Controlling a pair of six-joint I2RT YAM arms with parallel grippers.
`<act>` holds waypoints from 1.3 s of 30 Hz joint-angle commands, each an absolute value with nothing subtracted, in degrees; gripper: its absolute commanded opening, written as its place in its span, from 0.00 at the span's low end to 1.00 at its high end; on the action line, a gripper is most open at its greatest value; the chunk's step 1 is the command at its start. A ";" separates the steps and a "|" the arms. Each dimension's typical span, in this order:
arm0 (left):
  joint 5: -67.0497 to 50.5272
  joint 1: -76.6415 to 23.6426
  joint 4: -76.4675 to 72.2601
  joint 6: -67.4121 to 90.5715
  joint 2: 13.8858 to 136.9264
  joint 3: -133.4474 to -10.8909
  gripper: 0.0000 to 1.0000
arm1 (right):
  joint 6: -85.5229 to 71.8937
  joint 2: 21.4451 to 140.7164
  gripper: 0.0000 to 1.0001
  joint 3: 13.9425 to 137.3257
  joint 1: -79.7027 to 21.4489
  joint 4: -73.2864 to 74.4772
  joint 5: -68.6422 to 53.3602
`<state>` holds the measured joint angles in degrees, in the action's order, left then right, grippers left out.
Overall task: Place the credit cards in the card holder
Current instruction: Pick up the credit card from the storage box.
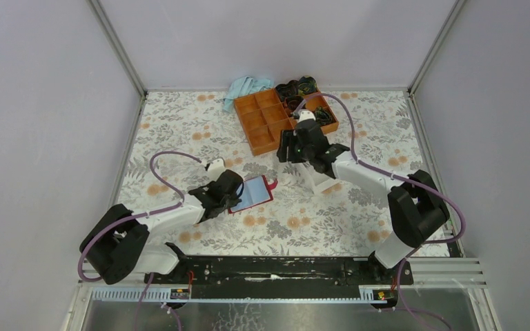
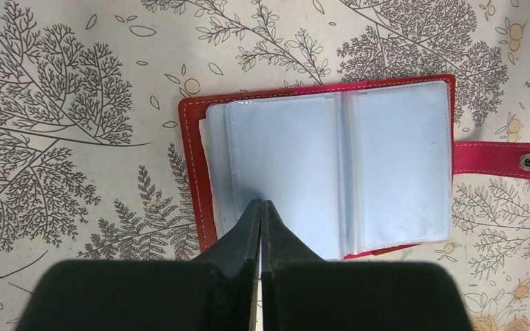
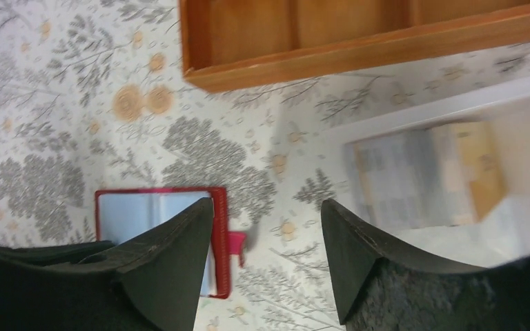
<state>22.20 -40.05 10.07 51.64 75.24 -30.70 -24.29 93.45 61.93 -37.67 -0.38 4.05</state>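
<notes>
Two grippers over a floral-patterned table (image 1: 179,138). On the left gripper (image 2: 261,205), fingers pressed fully together with nothing between them, fingertips (image 2: 250,224) set down on the card holder (image 2: 393,158).

Card holder open and flat on the table just ahead of the left arm, dark-red cover underneath, pale clear pocket sheets facing up. Snap tab (image 2: 504,160) sticking out sideways from the leaf opposite the one under the fingertips. Contact point close to that leaf's near edge, in the left wrist view. Impossible to tell whether any pocket already has a card in it.

On the right gripper (image 3: 266,207), fingers spread wide with nothing between them, hanging above bare table between the card holder and a whitish clear box (image 3: 455,105), touching neither.

Inside that box, blurred in the right wrist view, the credit cards (image 3: 393,179): a light blue-white one next to a tan-gold one, overlapping or merely side by side not clear. From above, box mostly hidden under the right arm.

Beyond the right gripper, an orange compartment tray (image 1: 266,121) with small dark items in its far right compartments. Light-blue cloth (image 1: 247,88) bunched at the tray's far left corner.
</notes>
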 commanded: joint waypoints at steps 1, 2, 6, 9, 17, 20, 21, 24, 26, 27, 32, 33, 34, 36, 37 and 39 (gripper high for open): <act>21.22 -39.30 7.77 50.61 74.59 -29.58 0.01 | -18.53 91.48 0.68 66.89 -34.02 5.65 5.85; 21.04 -39.29 7.58 50.62 74.47 -29.42 0.01 | -17.94 91.57 0.68 67.18 -33.31 6.27 6.00; 20.57 -39.11 7.12 50.29 73.66 -29.16 0.05 | -16.30 91.66 0.71 67.65 -30.96 7.48 5.97; 20.83 -38.95 7.21 50.34 73.02 -28.97 0.09 | -15.54 92.53 0.73 68.35 -29.19 8.22 5.20; 20.38 -38.67 7.03 50.58 73.96 -28.92 0.09 | -14.98 96.86 0.73 69.70 -24.97 8.71 2.00; 20.32 -38.59 6.99 50.32 74.30 -29.16 0.09 | -14.93 97.98 0.73 69.87 -23.92 8.59 1.23; 20.30 -38.52 6.95 50.24 74.46 -29.31 0.09 | -14.94 98.37 0.73 69.98 -23.57 8.54 0.82; 20.04 -38.34 6.71 49.95 75.15 -29.78 0.09 | -14.90 99.63 0.73 70.21 -22.68 8.61 -0.36; 19.98 -38.25 6.64 49.79 75.53 -30.09 0.09 | -14.93 100.27 0.73 70.21 -22.25 8.49 -1.41; 19.98 -38.24 6.53 49.71 75.70 -30.18 0.09 | -14.99 100.55 0.73 70.17 -22.08 8.42 -1.97; 19.75 -37.98 6.11 49.36 76.12 -30.41 0.09 | -15.67 101.72 0.70 70.23 -21.20 8.44 -5.29; 19.77 -37.86 6.15 49.27 76.07 -30.45 0.09 | -16.09 101.84 0.68 70.00 -21.11 8.27 -6.19; 19.82 -37.81 6.15 49.18 76.02 -30.42 0.09 | -16.48 101.86 0.67 69.71 -20.95 8.07 -6.91; 19.82 -37.69 6.16 49.01 76.07 -30.47 0.09 | -17.11 101.74 0.65 69.12 -20.82 7.86 -7.86; 19.74 -37.57 6.14 48.92 76.03 -30.46 0.09 | -17.40 101.70 0.63 68.81 -20.68 7.86 -8.17; 19.69 -37.45 6.09 48.71 75.93 -30.42 0.09 | -17.82 101.71 0.60 68.42 -20.50 7.79 -8.87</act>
